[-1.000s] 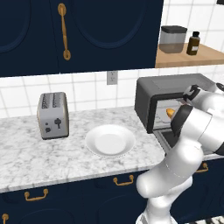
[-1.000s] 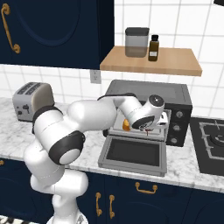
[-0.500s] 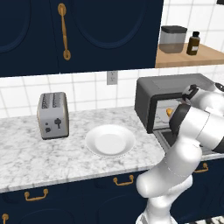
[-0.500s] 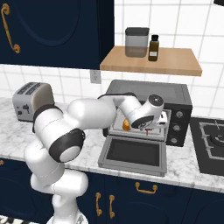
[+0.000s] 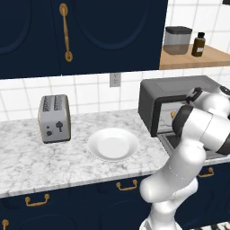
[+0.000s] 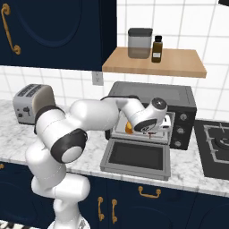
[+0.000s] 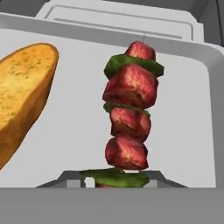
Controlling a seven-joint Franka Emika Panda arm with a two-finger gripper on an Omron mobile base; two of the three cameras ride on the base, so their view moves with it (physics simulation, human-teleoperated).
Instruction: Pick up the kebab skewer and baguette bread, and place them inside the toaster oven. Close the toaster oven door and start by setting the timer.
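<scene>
At the oven [image 6: 179,96] mouth, above the lowered door [image 6: 136,156], the gripper [image 6: 151,133] reaches into the cavity, pinching the skewer [image 7: 129,118] at its near end; red meat and green pieces run away from the fingers over the pale tray [image 7: 179,131]. Left of the skewer, in the hand view, lies the baguette [image 7: 22,92], apart from it; from the right base view it shows orange beside the wrist. On the counter [image 5: 27,166], left of the oven, stand a plate [image 5: 113,143] and a toaster [image 5: 54,118].
</scene>
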